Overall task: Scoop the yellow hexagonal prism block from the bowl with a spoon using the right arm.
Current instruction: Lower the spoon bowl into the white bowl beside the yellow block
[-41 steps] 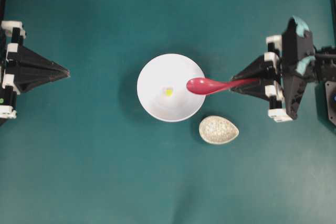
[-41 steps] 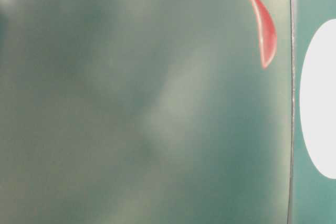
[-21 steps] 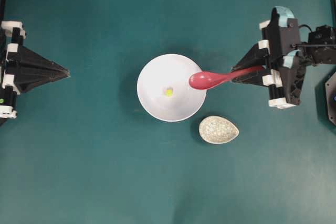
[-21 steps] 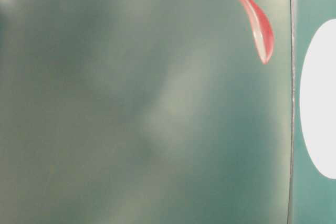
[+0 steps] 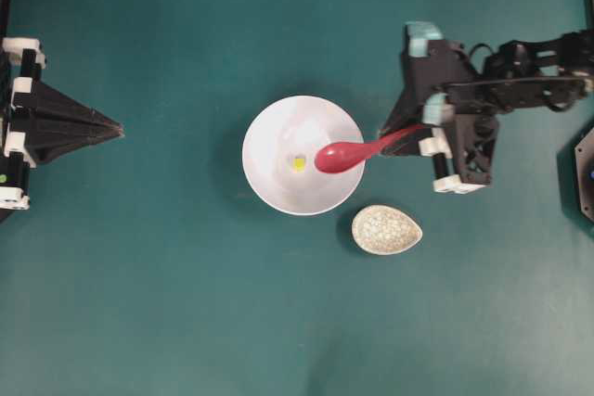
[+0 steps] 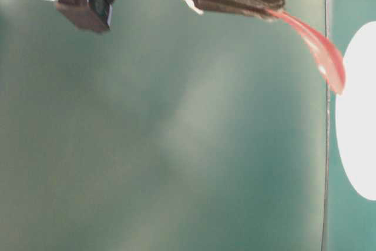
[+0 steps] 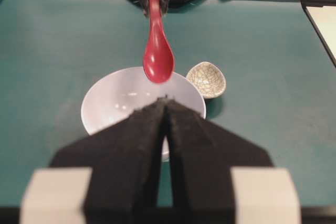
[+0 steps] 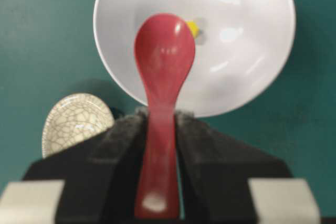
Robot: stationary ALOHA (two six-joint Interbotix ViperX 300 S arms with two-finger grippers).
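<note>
The white bowl point(image 5: 278, 183) sits mid-table with the tiny yellow hexagonal prism block point(image 5: 298, 162) near its centre. My right gripper point(image 5: 388, 136) is shut on the handle of the red spoon point(image 5: 342, 156), whose scoop hangs over the bowl's right half, just right of the block. In the right wrist view the spoon point(image 8: 164, 61) points into the bowl point(image 8: 252, 35) and partly covers the block point(image 8: 192, 28); the right gripper point(image 8: 160, 115) clamps the handle. My left gripper point(image 5: 119, 128) rests shut at the far left, shown shut in its own view point(image 7: 166, 100).
A small speckled beige egg-shaped dish point(image 5: 387, 229) lies just right of and below the bowl, also in the left wrist view point(image 7: 207, 79) and right wrist view point(image 8: 76, 121). Teal table surface surrounds everything.
The right arm has swung left and tilted down, carrying the spoon's scoop from the bowl's right rim to over its inside near the block. The left arm stayed still.
</note>
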